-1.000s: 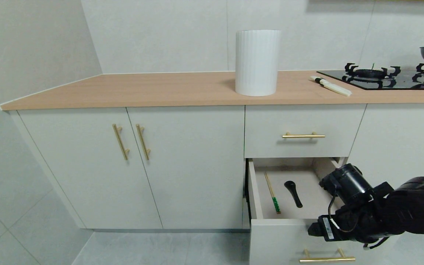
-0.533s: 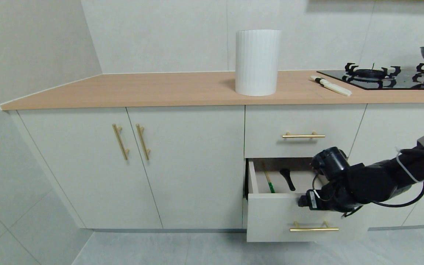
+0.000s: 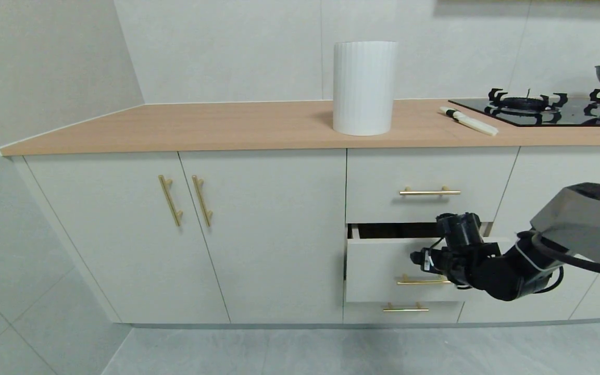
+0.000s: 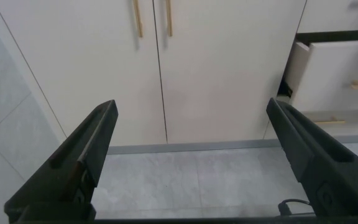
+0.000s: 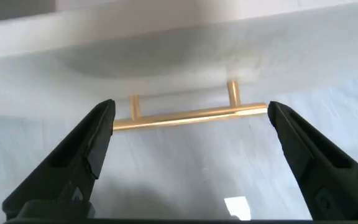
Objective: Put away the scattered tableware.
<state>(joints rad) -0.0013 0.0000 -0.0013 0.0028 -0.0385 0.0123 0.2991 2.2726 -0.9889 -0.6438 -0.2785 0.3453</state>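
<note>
Drawer (image 3: 378, 265) ajar — right pincer (image 5: 188, 134) spread before its handle (image 3: 424, 282), canister (image 3: 364, 88) above.

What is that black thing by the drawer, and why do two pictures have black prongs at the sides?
That black thing is the robot's right arm. Its right hand is at the front of a drawer that is open just a crack. The big picture comes from a camera on the robot's head. The other two come from cameras on its wrists, and the prongs are each hand's own fingers. The right hand's are spread before the drawer's gold handle; the left hand is open too, facing cupboard doors and floor. Neither holds anything. On the wooden counter are a white ribbed jar and a pale utensil, beside a stove.
</note>
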